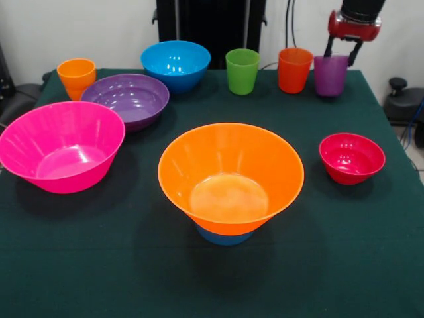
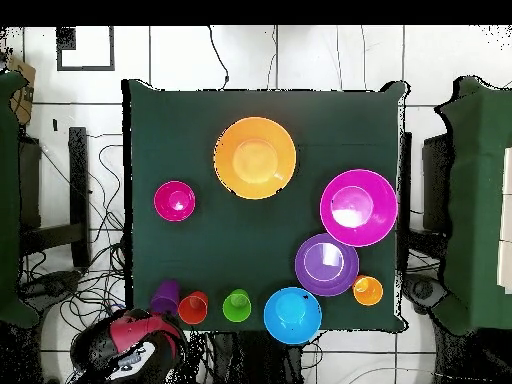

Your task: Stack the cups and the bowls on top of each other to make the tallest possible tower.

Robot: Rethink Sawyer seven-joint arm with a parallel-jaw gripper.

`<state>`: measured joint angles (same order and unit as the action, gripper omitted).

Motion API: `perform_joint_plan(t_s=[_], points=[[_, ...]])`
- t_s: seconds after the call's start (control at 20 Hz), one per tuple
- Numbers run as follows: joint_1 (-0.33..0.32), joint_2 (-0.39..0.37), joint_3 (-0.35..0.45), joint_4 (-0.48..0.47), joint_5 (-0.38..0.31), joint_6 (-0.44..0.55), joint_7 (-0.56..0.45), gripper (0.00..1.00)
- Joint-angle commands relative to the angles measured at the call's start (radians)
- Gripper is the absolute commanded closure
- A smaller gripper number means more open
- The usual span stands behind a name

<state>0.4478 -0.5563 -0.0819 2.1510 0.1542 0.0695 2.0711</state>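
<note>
Gripper [image 1: 342,51] w/ red housing and two black fingers sits at the translucent purple plastic tumbler [image 1: 330,75], at the far right of the cup row – one finger shows on each side of the rim, not closed on the wall, so the cup is not grasped. Cup base rests on the dark green cloth-covered table [image 1: 99,265].

Cup row, L to R in front view: translucent green tumbler [image 1: 242,71], red-orange tumbler [image 1: 294,69], then purple cup, the last two nearly touching. All tapered, upright, mouths up. Fourth cup, yellow-orange tumbler [image 1: 77,77], stands apart at the opposite end, just behind the medium purple bowl [image 1: 126,99].

Bowls are glossy moulded plastic w/ faint ribbing on walls:
- Large orange bowl [image 1: 230,176] – conical, wide flare, seated on top of the small light-blue bowl [image 1: 224,236], only the base of which shows below. Interior of orange bowl is bare. This stack is centre-table.
- Large pink bowl [image 1: 61,146] – front-view left, rim close to the purple bowl.
- Medium blue bowl [image 1: 175,64] – rounded, back row.
- Small red bowl [image 1: 352,158] – alone, well apart from the stack.
</note>
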Motion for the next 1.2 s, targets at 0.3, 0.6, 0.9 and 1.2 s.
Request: perform_joint_plan(t_s=[0.3,0.6,0.9,1.2], points=[[-0.003,0.076,0.082,-0.096,-0.003,-0.056,0.123,0.0],[0.002,-0.03,0.082,-0.065,0.008,0.048,0.12,0.0],[0.017,-0.136,0.088,-0.044,0.037,0.167,0.144,0.0],[0.018,-0.221,0.108,-0.037,0.063,0.258,0.171,0.0]])
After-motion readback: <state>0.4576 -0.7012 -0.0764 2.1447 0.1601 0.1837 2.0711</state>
